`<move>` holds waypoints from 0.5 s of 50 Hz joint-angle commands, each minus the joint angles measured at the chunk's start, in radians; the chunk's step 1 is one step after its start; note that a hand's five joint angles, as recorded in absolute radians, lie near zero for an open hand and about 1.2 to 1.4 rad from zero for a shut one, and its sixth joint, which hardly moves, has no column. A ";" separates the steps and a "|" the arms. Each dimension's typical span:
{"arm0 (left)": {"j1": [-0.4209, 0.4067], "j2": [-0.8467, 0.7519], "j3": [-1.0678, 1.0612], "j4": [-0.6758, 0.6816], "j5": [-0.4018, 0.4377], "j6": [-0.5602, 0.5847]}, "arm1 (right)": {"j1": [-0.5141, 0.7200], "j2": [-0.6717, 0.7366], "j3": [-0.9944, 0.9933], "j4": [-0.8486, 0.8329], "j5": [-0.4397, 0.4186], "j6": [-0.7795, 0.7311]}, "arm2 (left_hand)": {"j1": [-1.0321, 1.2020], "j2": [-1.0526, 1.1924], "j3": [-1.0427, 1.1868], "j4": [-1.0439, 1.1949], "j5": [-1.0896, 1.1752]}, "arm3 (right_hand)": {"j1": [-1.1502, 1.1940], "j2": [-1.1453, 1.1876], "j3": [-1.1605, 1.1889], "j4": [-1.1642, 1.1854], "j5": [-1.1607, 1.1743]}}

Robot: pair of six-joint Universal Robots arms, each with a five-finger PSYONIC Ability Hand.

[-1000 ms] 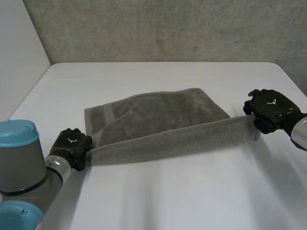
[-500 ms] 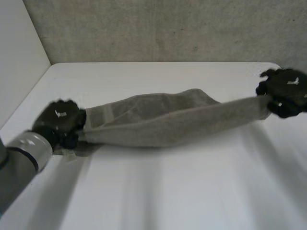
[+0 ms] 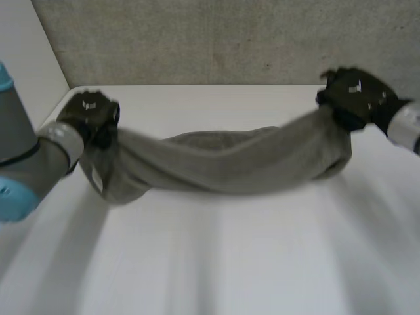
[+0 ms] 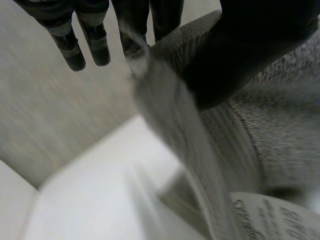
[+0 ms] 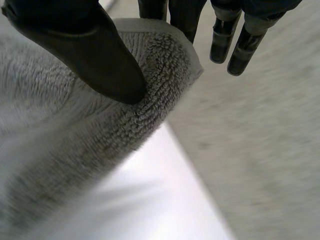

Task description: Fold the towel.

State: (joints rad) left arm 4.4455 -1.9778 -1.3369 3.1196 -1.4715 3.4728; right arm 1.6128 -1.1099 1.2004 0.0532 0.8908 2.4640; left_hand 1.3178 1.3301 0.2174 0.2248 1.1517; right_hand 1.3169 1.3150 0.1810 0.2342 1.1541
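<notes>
The near part of a grey towel [image 3: 230, 161] hangs in the air between my two hands and sags in the middle over the white table [image 3: 216, 262]. My left hand [image 3: 88, 115] is shut on its left corner, raised near the table's far left. In the left wrist view the thumb [image 4: 240, 45] pinches the towel [image 4: 280, 130] against the fingers, and a white label [image 4: 270, 220] dangles below. My right hand [image 3: 351, 95] is shut on the right corner at the far right. The right wrist view shows its thumb [image 5: 85, 45] pressing the towel's corner [image 5: 155, 70] against the fingers.
A grey wall [image 3: 216, 39] rises just behind the table's far edge. A pale side wall [image 3: 26, 79] stands at the left. My left arm [image 3: 26, 164] reaches along the table's left side.
Both hands have lifted the towel's corners off the table and carried them up and toward the far edge. The towel's near part has left the table and now hangs between them.
</notes>
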 commanded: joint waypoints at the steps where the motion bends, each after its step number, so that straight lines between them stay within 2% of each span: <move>1: 0.008 -0.092 0.315 0.264 0.004 -0.009 | 0.067 0.070 -0.332 -0.261 0.228 0.070 | 0.078 0.066 -0.043 -0.050 0.070 | 0.079 0.081 -0.007 -0.060 0.068; 2: 0.008 -0.092 0.315 0.264 0.004 -0.009 | 0.068 0.035 -0.364 -0.342 0.267 0.142 | 0.078 0.066 -0.043 -0.050 0.070 | 0.079 0.081 -0.007 -0.060 0.068; 3: 0.008 -0.073 0.338 0.324 0.005 -0.009 | 0.068 0.035 -0.364 -0.343 0.267 0.142 | 0.078 0.066 -0.043 -0.050 0.070 | 0.079 0.081 -0.007 -0.060 0.068; 4: 0.008 -0.040 0.344 0.376 0.004 -0.012 | 0.064 -0.016 -0.369 -0.407 0.290 0.242 | 0.078 0.066 -0.043 -0.050 0.070 | 0.079 0.081 -0.007 -0.060 0.068; 5: 0.008 -0.039 0.344 0.376 0.004 -0.012 | 0.055 -0.068 -0.357 -0.433 0.271 0.341 | 0.078 0.066 -0.043 -0.050 0.070 | 0.079 0.081 -0.007 -0.060 0.068; 8: 0.006 0.045 0.324 0.438 0.014 -0.012 | 0.038 -0.105 -0.332 -0.431 0.238 0.431 | 0.078 0.066 -0.043 -0.050 0.070 | 0.079 0.081 -0.007 -0.060 0.068; 10: 0.008 0.079 0.288 0.438 0.036 -0.012 | 0.015 -0.117 -0.268 -0.438 0.166 0.527 | 0.078 0.066 -0.043 -0.050 0.070 | 0.079 0.081 -0.007 -0.060 0.068; 12: 0.015 0.119 0.193 0.444 0.097 -0.014 | 0.007 -0.126 -0.222 -0.428 0.133 0.523 | 0.078 0.066 -0.043 -0.050 0.070 | 0.079 0.081 -0.007 -0.060 0.068; 15: 0.026 0.128 0.109 0.445 0.131 -0.011 | 0.001 -0.151 -0.127 -0.414 0.082 0.494 | 0.078 0.066 -0.043 -0.050 0.070 | 0.079 0.081 -0.007 -0.060 0.068; 25: 0.052 0.116 -0.151 0.442 0.145 0.000 | -0.059 -0.168 0.128 -0.404 -0.016 0.426 | 0.078 0.066 -0.043 -0.050 0.070 | 0.079 0.081 -0.007 -0.060 0.068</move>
State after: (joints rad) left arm 4.4846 -1.8483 -1.3455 3.5636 -1.3297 3.4687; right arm 1.5893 -1.2805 1.1946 -0.3597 0.9201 2.9400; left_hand 1.3197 1.3323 0.2174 0.2248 1.1519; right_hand 1.3170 1.3202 0.1810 0.2342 1.1614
